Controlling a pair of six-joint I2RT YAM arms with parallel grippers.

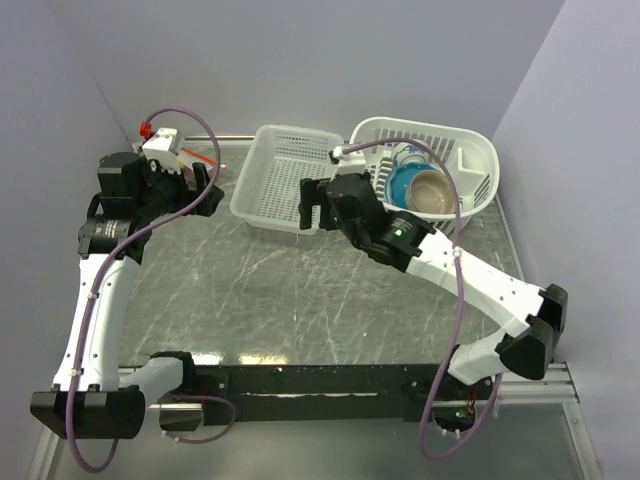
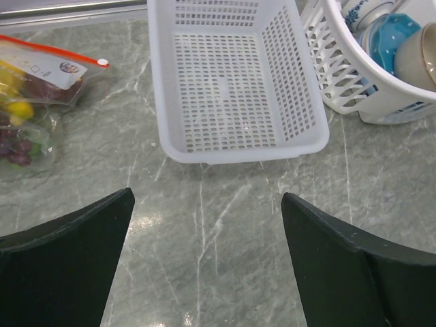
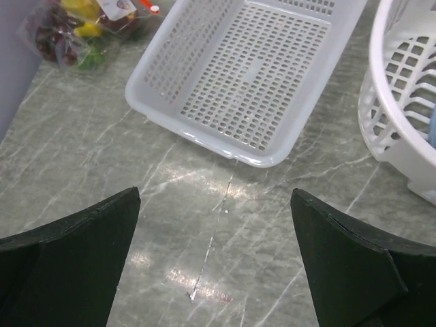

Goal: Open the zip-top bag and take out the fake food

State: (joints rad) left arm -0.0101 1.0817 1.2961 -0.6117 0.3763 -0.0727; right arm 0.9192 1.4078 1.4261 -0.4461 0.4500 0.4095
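The left jaws and the right jaws both stand wide open, holding nothing. The bag (image 2: 48,82) with the toy fruit (image 2: 17,109) inside lies on the surface (image 2: 225,204), ahead and left of the left jaws.

You will find no words or numbers here that you can read. One printed thing is a white label (image 2: 49,66) on the zip-top bag (image 2: 34,88), left of the rectangular basket (image 2: 235,82) in the left wrist view. It carries a row of small square marks and a round dark emblem at the end nearest that basket, all too small to make out. Right of that basket, the blue marks on a white cup (image 2: 360,10) in the round basket (image 2: 354,88) look like pattern, not letters.
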